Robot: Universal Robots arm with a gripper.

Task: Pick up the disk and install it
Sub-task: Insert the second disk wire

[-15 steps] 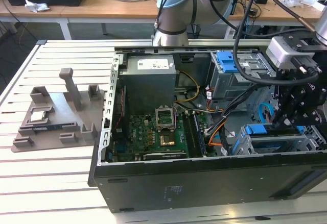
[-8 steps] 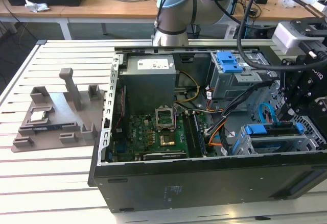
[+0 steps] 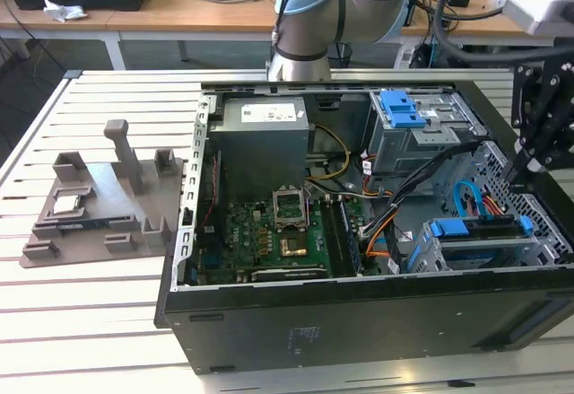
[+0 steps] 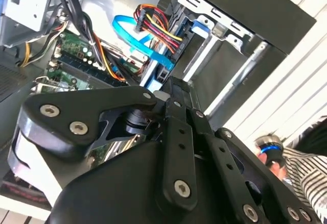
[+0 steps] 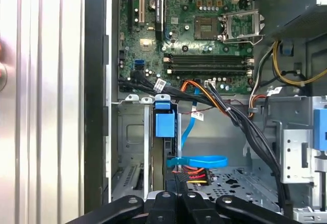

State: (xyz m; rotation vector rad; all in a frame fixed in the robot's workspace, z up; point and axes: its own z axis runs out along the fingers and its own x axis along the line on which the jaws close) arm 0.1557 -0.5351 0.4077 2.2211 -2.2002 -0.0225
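Observation:
The disk (image 3: pixel 480 225) stands on edge in the lower drive cage (image 3: pixel 430 255) at the exterior view's right end of the open computer case. Its blue frame shows at both ends. In the first wrist view the disk (image 5: pixel 164 123) is edge-on in the cage slot, its blue end toward the motherboard. My black gripper (image 3: pixel 518 174) hangs just above the disk's outer end, over the case's right wall. In the first wrist view the gripper (image 5: pixel 176 196) lines up with the disk's near end. In the second wrist view the gripper (image 4: pixel 171 89) points down into the cage beside blue and coloured cables.
A blue bracket (image 3: pixel 402 107) sits in the upper bay, and cable bundles (image 3: pixel 404 197) run between the bays. The motherboard (image 3: pixel 269 232) and power supply (image 3: pixel 265 129) lie toward the exterior view's left. A grey fixture (image 3: pixel 108 205) holding a processor chip (image 3: pixel 67 204) rests on the slatted table. A person's striped sleeve (image 4: pixel 304 170) is nearby.

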